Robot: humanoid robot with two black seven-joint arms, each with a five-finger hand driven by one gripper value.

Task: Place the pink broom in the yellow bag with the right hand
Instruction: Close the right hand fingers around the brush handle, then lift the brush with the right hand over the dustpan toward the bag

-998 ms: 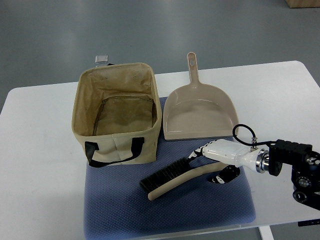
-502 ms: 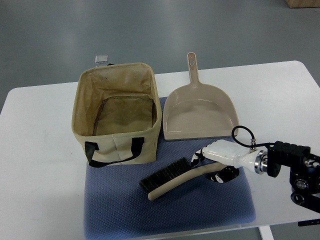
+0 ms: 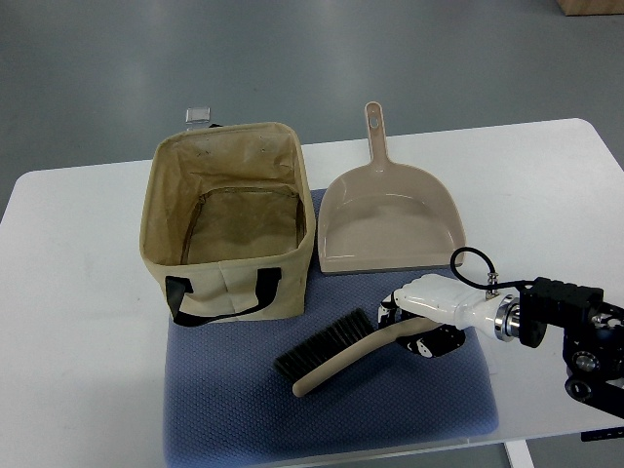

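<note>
The pink broom (image 3: 336, 352), a hand brush with a beige-pink handle and black bristles, lies slanted on the blue mat (image 3: 322, 409) in front of the bag. My right hand (image 3: 414, 324) comes in from the right edge and its fingers are curled around the handle's right end. The yellow bag (image 3: 230, 222), an open fabric box with black straps, stands upright at the mat's back left, and I see nothing inside it. The left arm does not show.
A pink dustpan (image 3: 390, 216) lies behind my right hand, its handle pointing away. The white table (image 3: 68, 292) carries everything; its front edge runs just below the mat. My right forearm's black joint (image 3: 575, 327) sits near the table's right front corner.
My right hand has dropped lower and drawn its fingers in around the broom's handle end. The broom has shifted slightly towards the front.
</note>
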